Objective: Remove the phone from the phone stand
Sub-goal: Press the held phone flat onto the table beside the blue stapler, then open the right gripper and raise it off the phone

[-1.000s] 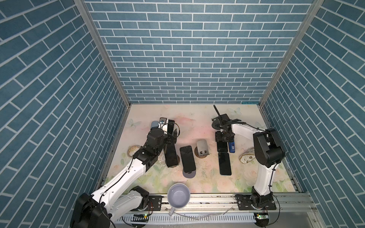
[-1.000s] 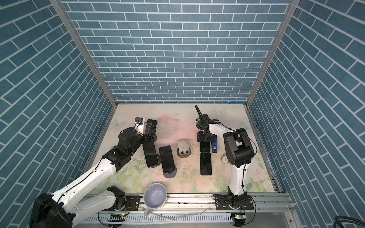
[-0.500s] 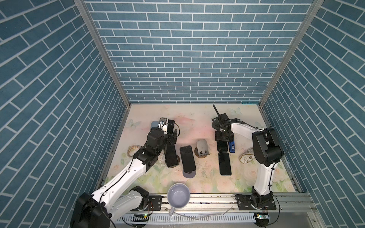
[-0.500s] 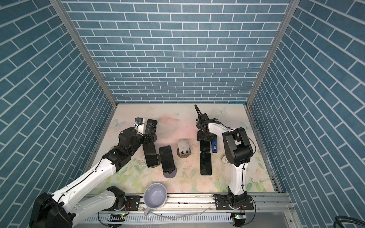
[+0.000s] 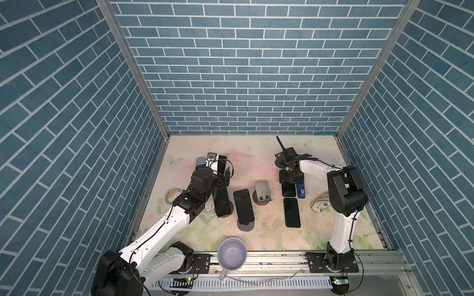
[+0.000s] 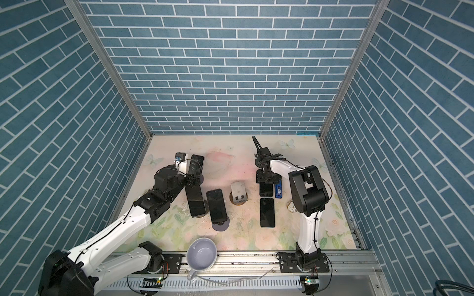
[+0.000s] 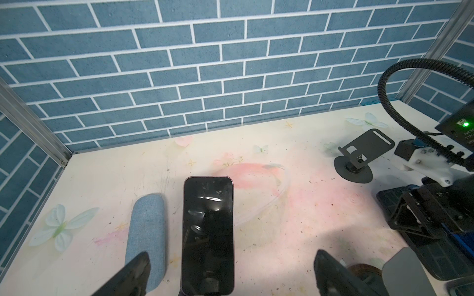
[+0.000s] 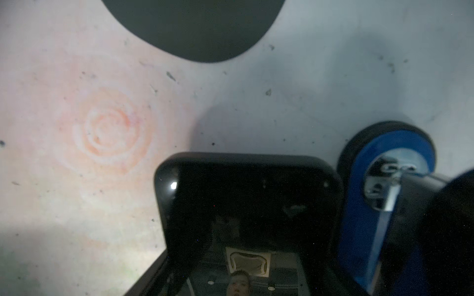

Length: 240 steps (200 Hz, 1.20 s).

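Over the last second nothing visible has shifted. Both arms stand where they stood and one phone already lies flat at the right end effector, so I judge it is off its stand. The left end effector [image 7: 230, 258], spread wide, hovers above the rear phone [image 7: 207, 230]. That phone leans propped up behind the empty grey stand [image 5: 263, 192], on the left arm's side. The right end effector [image 5: 291, 176] hangs over the right-side phone [image 8: 246, 205], across the grey stand and just beside a flat blue tool [image 8: 384, 189]. Whether it pinches anything I cannot tell. There are five phones, counting two propped phones [image 5: 243, 206] near the grey stand and a flat phone [image 5: 292, 212] on the surface [image 5: 256, 153]. Two stands seem bare: grey and a black stand [image 7: 359, 159]. There is one mug [image 5: 232, 253].
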### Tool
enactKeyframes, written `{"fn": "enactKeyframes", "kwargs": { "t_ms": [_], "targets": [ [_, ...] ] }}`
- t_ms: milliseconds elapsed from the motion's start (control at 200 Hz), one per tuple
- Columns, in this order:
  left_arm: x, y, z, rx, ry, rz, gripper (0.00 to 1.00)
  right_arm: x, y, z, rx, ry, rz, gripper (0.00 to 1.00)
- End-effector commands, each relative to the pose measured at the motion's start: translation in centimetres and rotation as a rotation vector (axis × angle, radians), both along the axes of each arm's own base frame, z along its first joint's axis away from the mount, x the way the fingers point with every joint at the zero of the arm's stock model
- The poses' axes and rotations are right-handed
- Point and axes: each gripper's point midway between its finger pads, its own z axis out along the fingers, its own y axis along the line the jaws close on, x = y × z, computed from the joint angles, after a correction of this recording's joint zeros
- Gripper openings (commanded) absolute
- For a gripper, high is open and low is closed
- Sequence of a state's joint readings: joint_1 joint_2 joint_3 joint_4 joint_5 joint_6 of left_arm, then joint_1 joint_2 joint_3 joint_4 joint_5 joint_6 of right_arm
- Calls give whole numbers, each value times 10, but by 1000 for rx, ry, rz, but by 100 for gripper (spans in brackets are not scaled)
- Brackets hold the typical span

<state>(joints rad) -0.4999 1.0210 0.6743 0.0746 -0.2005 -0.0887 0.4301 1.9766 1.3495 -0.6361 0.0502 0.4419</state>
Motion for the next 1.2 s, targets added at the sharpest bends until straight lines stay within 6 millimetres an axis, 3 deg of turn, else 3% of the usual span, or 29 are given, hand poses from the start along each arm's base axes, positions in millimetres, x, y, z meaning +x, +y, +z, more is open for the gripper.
{"fn": "enactKeyframes", "kwargs": {
  "t_ms": [0, 830, 995, 1195],
  "targets": [
    [1, -1, 2, 8, -13, -4, 100, -17, -7, -20, -33, 84, -42, 71],
    [0, 0, -3, 14, -7, -1, 100, -13, -4, -9, -22, 64, -31, 81],
    [-1, 0, -3, 14, -6, 0, 100, -6, 3, 10, 10, 5, 0, 82],
    [-1, 0, -3, 10, -6, 2, 100, 5, 15, 52, 53, -124, 40, 82]
  ]
}}
